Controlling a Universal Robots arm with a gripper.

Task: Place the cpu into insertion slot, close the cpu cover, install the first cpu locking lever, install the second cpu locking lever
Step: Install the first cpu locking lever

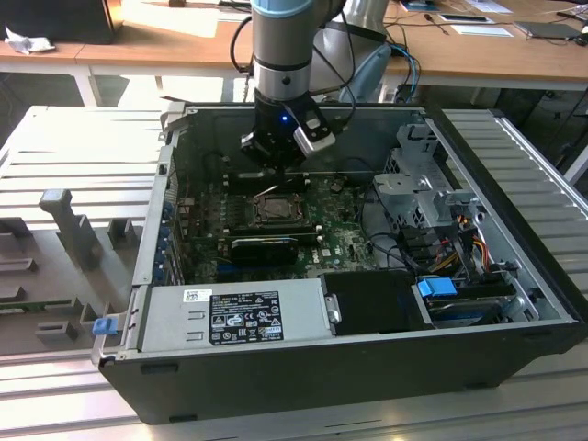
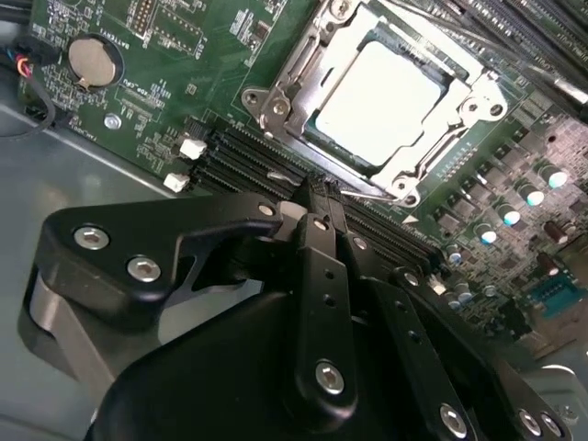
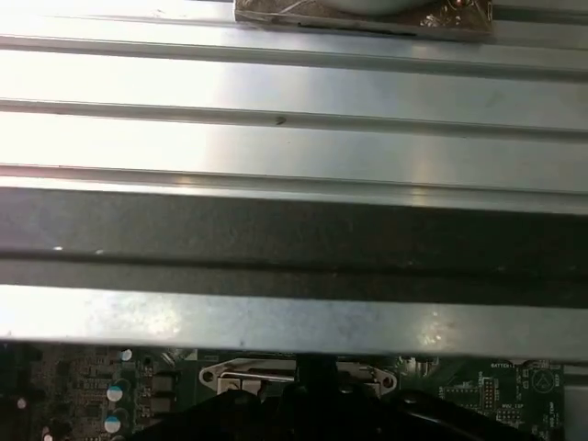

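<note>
Cpu: the cpu (image 2: 384,99) is a flat, pale silver square. It lies in its slot on the green board (image 2: 184,83), in the second wrist view. In the exterior view it is a small grey square (image 1: 273,209) near the middle of the board.

Cpu cover: the cpu cover (image 2: 303,73) is a thin metal frame with a big square hole. It lies flat around the chip, and the chip shows through the hole.

Lever: a thin metal rod (image 2: 367,188) runs along the edge of the cover nearest the gripper.

Gripper: the gripper (image 2: 317,197) is black. Its fingers (image 2: 322,239) are pressed together with no gap, and the tips sit right at the rod, at the edge of the cover. It cannot be told if they pinch the rod or just touch it. In the exterior view the gripper (image 1: 266,165) hangs just past the far side of the chip.

Arm: the grey arm (image 1: 287,46) reaches straight down into the case from above.

Board bits: a round silver battery (image 2: 95,61) sits on the board, well apart from the chip. Long black slots (image 2: 248,161) lie between the cover and the gripper.

Case: the open computer case (image 1: 367,367) lies on its side on a ribbed metal table (image 1: 83,147). A grey power box (image 1: 234,312) sits along the near wall.

Wall: in the first wrist view, a shiny ribbed metal surface (image 3: 294,138) sits above a strip of green board (image 3: 83,386).
</note>
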